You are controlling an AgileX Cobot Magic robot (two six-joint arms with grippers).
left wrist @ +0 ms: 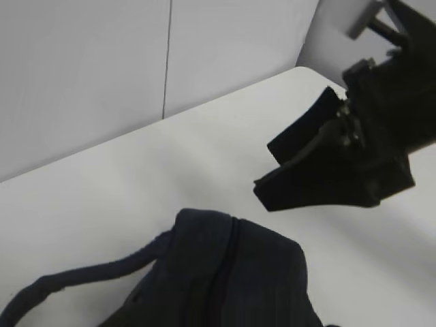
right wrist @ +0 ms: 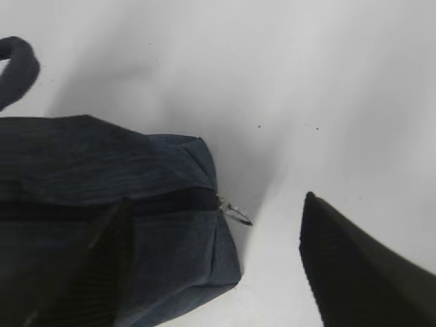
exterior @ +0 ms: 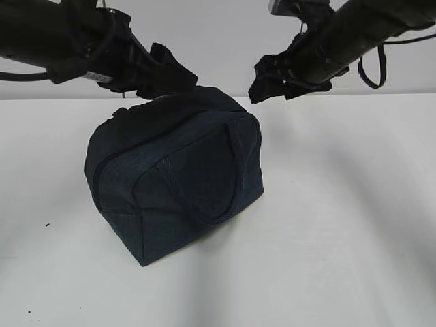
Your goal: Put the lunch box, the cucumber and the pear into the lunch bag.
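Bag: we are seeing the boxy dark navy fabric lunch bag (exterior: 174, 174) sitting zipped on the white table (exterior: 340, 238).
Left gripper (exterior: 170, 78): hovering, aperture unclear, holding nothing.
Right gripper (right wrist: 214, 272): gaping wide, empty.
Risk: we are risking tipping the bag, snagging its handle (exterior: 225, 177).

Navy lunch bag (exterior: 174, 180) — zipped shut; upright on table (exterior: 340, 238).

A plain white table (exterior: 340, 225) fills the scene, with a few tiny dark specks (exterior: 47, 225) near its left edge. Behind it stands a pale grey wall (exterior: 225, 41) with a thin vertical seam (left wrist: 167, 61).
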